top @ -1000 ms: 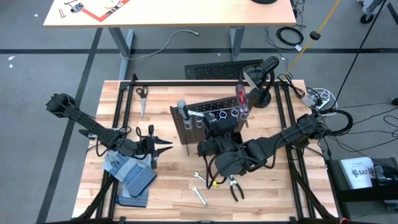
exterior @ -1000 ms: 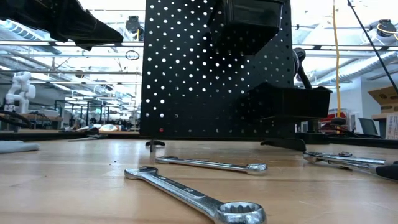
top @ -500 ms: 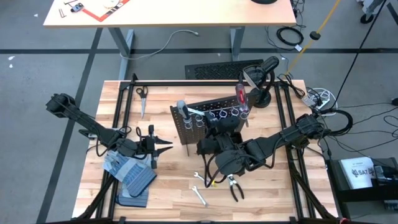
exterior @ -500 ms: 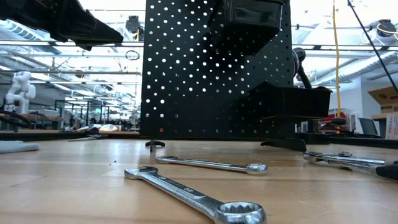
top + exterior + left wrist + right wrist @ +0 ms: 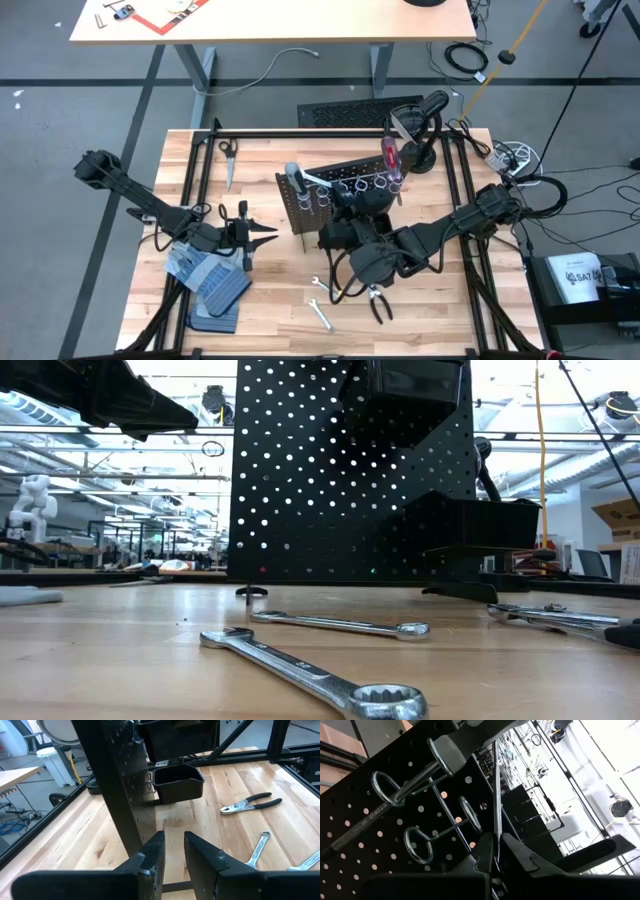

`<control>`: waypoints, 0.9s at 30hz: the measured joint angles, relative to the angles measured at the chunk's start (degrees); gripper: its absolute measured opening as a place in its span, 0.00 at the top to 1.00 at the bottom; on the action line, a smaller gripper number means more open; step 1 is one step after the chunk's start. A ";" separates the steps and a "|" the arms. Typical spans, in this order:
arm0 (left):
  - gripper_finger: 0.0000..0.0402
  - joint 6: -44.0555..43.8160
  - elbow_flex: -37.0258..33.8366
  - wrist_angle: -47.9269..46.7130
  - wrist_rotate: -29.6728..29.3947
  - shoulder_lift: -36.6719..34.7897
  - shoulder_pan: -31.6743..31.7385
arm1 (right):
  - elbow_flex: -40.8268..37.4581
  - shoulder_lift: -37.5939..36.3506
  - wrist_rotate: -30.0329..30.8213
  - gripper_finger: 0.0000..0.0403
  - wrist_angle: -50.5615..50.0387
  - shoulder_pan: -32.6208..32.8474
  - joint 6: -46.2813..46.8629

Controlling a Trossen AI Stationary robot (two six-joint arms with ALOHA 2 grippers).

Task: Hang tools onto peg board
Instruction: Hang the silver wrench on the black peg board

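Note:
The black peg board [image 5: 322, 196] stands upright at the table's middle, with silver rings [image 5: 418, 845] and a black bin [image 5: 178, 782]. A red-handled screwdriver [image 5: 388, 156] and a grey-handled one [image 5: 292, 176] stick up from its rings. My right gripper [image 5: 496, 842] is at the board's near face [image 5: 347, 203], level, shut on a thin silver wrench [image 5: 495, 785]. My left gripper [image 5: 268, 237] waits left of the board, its fingers [image 5: 150, 855] a little apart with nothing between them. Two wrenches [image 5: 340, 625] [image 5: 310, 675] and the pliers [image 5: 378, 300] lie flat on the table. My right gripper pinches the wrench's thin shaft [image 5: 495, 822] between its two fingers. The shaft runs on past the fingertips, in line with the fingers, beside the rings. The fingers come level from the table's near side toward the board. The wrench is clear of the table; whether it touches a ring, I cannot tell.
Blue-grey gloves [image 5: 212, 278] lie at the near left. Scissors [image 5: 228, 152] lie at the far left. A black frame rail [image 5: 300, 132] runs along the table's far edge. Bare wood lies between the board and my left gripper.
My right gripper has rolled a little about its own pointing line at the board, staying in place and shut, and the held wrench has turned with it. My left arm has kept still.

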 joint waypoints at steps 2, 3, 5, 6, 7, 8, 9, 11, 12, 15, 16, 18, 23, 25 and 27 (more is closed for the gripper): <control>0.80 -0.02 0.00 0.01 -0.02 0.00 0.01 | 0.00 -0.02 0.03 0.97 0.03 0.00 0.09; 0.80 -0.01 0.00 0.01 -0.02 0.00 0.01 | 0.00 -0.04 0.03 0.97 0.06 0.00 0.38; 0.80 -0.02 0.00 0.01 0.00 0.00 0.01 | 0.00 -0.07 0.03 0.97 0.06 -0.04 1.17; 0.80 -0.02 0.00 0.00 -0.02 0.00 0.01 | 0.00 -0.07 0.03 0.97 0.12 -0.04 1.63; 0.80 -0.02 0.00 0.00 0.00 0.00 0.01 | 0.00 -0.07 0.04 0.97 0.19 -0.04 1.92; 0.80 -0.02 0.00 0.01 -0.01 0.00 0.01 | 0.00 -0.09 0.06 0.97 0.22 -0.04 2.24; 0.80 -0.02 0.00 0.01 0.00 0.00 0.01 | 0.00 -0.09 0.08 0.97 0.28 -0.04 2.82; 0.80 -0.02 0.00 0.01 0.00 0.00 0.01 | 0.00 -0.09 0.16 0.97 0.70 -0.04 3.89; 0.80 -0.02 0.00 -0.01 -0.02 0.00 0.01 | 0.00 -0.09 0.19 0.97 0.73 -0.04 4.60; 0.80 -0.02 0.00 0.01 0.00 0.00 0.01 | 0.00 -0.13 0.22 0.97 0.71 -0.04 7.33; 0.80 -0.02 0.00 0.01 0.00 0.00 0.01 | 0.00 -0.15 0.20 0.97 0.71 -0.04 8.20; 0.80 -0.02 0.00 0.01 0.00 0.00 0.01 | 0.00 -0.16 0.21 0.97 0.69 -0.03 9.74; 0.80 -0.02 0.00 0.01 0.00 0.00 0.01 | 0.00 -0.17 0.20 0.97 0.62 0.00 13.48; 0.80 -0.04 0.00 -0.01 0.00 0.00 0.01 | 0.00 -0.20 0.22 0.97 0.62 0.00 14.96; 0.80 -0.02 0.00 -0.01 0.00 0.00 0.01 | 0.01 -0.20 0.21 0.97 0.62 0.00 16.51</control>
